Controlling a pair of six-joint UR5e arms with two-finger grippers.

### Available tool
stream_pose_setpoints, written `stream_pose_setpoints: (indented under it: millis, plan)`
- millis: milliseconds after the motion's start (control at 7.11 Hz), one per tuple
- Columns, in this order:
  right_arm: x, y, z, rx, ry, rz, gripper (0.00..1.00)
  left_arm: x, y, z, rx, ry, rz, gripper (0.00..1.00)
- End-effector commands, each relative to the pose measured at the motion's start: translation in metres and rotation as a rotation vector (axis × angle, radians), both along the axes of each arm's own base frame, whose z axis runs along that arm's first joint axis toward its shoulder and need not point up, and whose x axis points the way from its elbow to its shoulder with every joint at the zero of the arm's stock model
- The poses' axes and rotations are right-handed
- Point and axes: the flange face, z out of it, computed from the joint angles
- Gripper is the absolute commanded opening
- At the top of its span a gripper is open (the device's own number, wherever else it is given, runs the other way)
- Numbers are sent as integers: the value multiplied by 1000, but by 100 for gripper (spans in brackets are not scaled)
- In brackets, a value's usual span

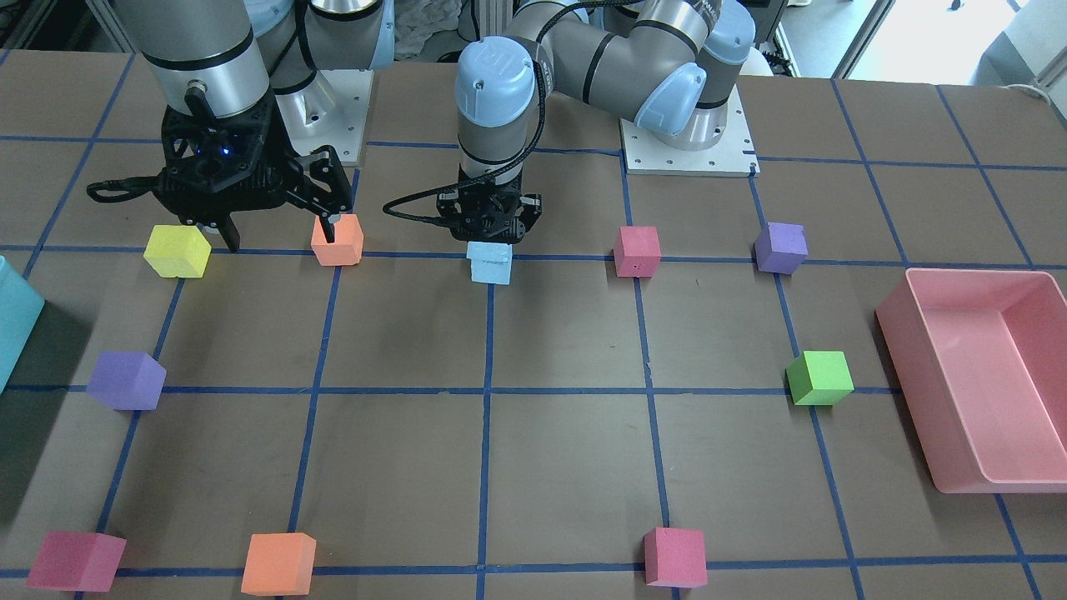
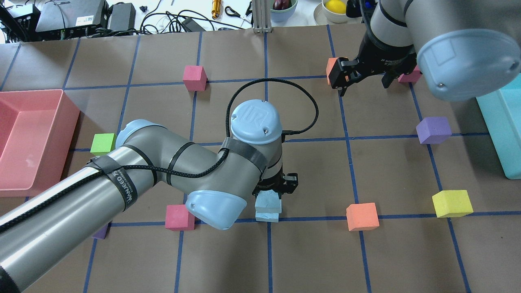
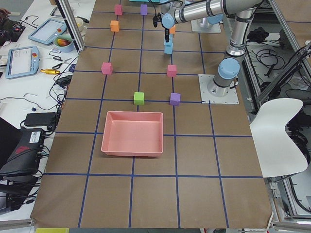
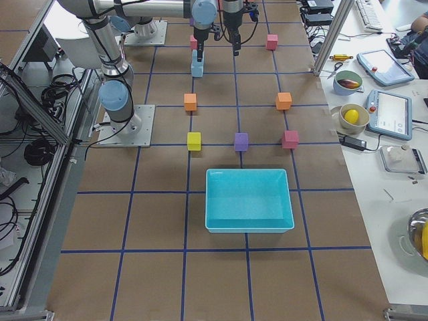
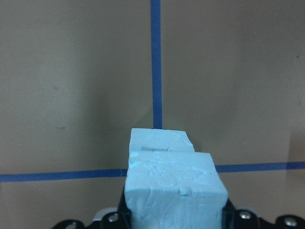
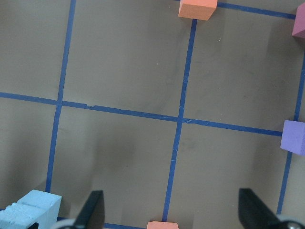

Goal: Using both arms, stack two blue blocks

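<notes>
Two pale blue blocks stand stacked at the table's middle on a blue tape line. The upper block [image 5: 174, 191] sits on the lower block [image 5: 159, 140], slightly offset. My left gripper [image 1: 490, 229] points straight down and is shut on the upper block [image 2: 268, 199]; the lower block [image 2: 267, 215] shows beneath it. My right gripper [image 1: 279, 237] is open and empty, hovering high above the table. The right wrist view shows its fingers [image 6: 93, 212] spread wide, with the blue stack [image 6: 28, 210] at the lower left.
A pink bin [image 1: 975, 375] stands at the robot's left end and a teal bin [image 1: 12, 325] at its right end. Pink [image 1: 638, 250], purple [image 1: 781, 247] and green [image 1: 821, 377] cubes lie around. More cubes line the far edge [image 1: 279, 564].
</notes>
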Motion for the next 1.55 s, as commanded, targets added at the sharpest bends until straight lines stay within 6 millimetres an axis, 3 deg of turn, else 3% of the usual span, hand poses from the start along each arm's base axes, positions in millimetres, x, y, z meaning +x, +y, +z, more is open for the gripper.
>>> stream_pose_setpoints:
  millis: [0, 141, 281, 422, 562, 703, 984, 1125, 1266, 1406]
  plan:
    - [0, 1, -1, 1, 4, -1, 100, 1, 2, -7, 4, -3, -2, 0]
    - [2, 1, -2, 4, 1, 3, 100, 1, 2, -7, 5, -5, -2, 5]
    - [3, 1, -2, 0, -1, 4, 100, 2, 4, -15, 18, -15, 10, 73]
    - [2, 0, -2, 0, 0, 3, 100, 3, 6, -19, 27, -20, 18, 97]
    - [2, 0, -2, 0, 0, 3, 100, 2, 5, -19, 26, -14, 19, 100]
    - [1, 0, -2, 3, 4, 1, 100, -1, 1, -3, -1, 9, 19, 100]
    - [1, 0, -2, 2, 7, 1, 100, 5, -32, 63, -57, 32, 37, 100]
    - [2, 0, -1, -2, 6, 2, 100, 28, -55, 99, -66, 30, 38, 100]
    - [1, 1, -2, 5, 7, 1, 100, 76, -87, 139, -80, 38, 27, 100]
    - [2, 0, -2, 1, 5, 2, 100, 139, -116, 176, -77, 42, 19, 100]
